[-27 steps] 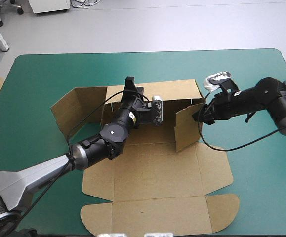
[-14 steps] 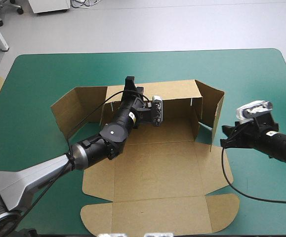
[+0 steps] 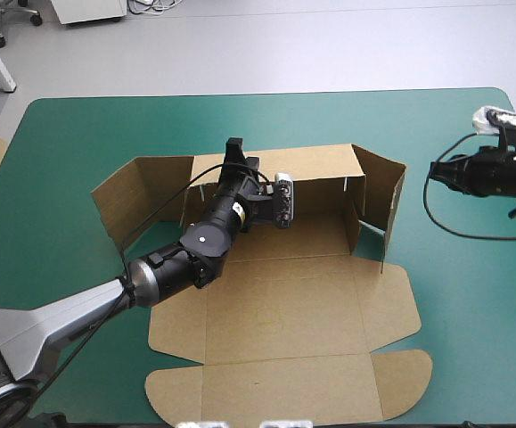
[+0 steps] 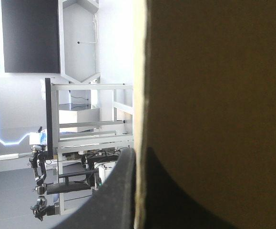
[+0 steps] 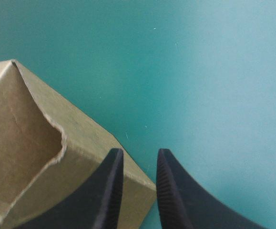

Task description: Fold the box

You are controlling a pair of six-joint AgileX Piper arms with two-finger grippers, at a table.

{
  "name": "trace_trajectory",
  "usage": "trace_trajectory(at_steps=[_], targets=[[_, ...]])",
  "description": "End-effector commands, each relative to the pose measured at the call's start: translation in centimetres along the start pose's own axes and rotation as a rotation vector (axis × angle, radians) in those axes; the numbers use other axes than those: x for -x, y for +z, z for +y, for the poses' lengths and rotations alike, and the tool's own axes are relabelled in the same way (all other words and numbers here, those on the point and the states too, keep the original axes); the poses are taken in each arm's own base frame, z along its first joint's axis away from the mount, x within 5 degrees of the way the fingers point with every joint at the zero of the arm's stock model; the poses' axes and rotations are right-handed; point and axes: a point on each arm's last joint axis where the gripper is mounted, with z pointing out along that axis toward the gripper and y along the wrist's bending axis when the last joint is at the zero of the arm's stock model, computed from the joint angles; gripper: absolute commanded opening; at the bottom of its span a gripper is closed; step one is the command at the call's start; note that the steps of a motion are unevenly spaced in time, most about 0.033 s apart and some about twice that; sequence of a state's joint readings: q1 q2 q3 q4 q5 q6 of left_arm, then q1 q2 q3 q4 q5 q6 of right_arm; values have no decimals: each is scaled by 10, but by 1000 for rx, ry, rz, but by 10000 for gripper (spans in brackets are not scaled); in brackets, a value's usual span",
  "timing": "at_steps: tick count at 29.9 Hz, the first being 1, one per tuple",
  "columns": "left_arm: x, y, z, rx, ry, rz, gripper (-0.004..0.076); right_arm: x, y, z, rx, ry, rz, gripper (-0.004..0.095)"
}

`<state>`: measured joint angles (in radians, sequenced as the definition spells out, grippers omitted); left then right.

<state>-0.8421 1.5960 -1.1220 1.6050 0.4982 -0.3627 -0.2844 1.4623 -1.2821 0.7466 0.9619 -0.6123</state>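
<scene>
At mid-table on the teal-green cover [image 3: 88, 134], the flat-cut brown cardboard box [image 3: 284, 303] lies with its long axis running far to near. Its rounded lid flap [image 3: 284, 388] points toward the near edge and its rear wall [image 3: 320, 165] is raised. The left gripper [image 3: 233, 147] clamps that wall's top edge. The right gripper [image 5: 139, 150], fingers slightly parted and empty, hangs over the cover near the box's upright right-hand flap [image 3: 384, 205].

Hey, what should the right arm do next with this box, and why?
Probably move the right gripper to the right flap and press it inward: it splays outward, the gripper hangs clear of it, and the left gripper holds the back wall upright.
</scene>
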Motion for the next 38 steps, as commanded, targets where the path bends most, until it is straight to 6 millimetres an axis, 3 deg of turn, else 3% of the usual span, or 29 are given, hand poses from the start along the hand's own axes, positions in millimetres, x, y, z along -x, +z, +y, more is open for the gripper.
trace_trajectory(at_steps=[1,6,12,14,23,27,32,35,38], targets=[[1,-14,23,78,-33,-10,-10,32,2,0,66,7,1,214],[0,-14,23,78,-39,-6,-10,44,32,-5,144,-33,20,214],[1,-14,23,77,-41,-8,-10,35,56,28,247,-192,66,213],[1,-14,23,77,-41,-8,-10,30,54,39,273,-232,84,213],[0,-14,23,78,-41,-6,-10,0,31,50,274,-301,35,211],[0,-14,23,75,-48,-5,-10,-17,35,53,317,-403,-31,212],[0,-14,23,76,-49,2,-10,-37,44,50,369,-417,17,220],[0,-14,23,77,-47,-1,-10,-43,45,54,438,-453,23,291],[0,-14,23,76,-47,-2,-10,-43,43,57,478,-488,7,442]])
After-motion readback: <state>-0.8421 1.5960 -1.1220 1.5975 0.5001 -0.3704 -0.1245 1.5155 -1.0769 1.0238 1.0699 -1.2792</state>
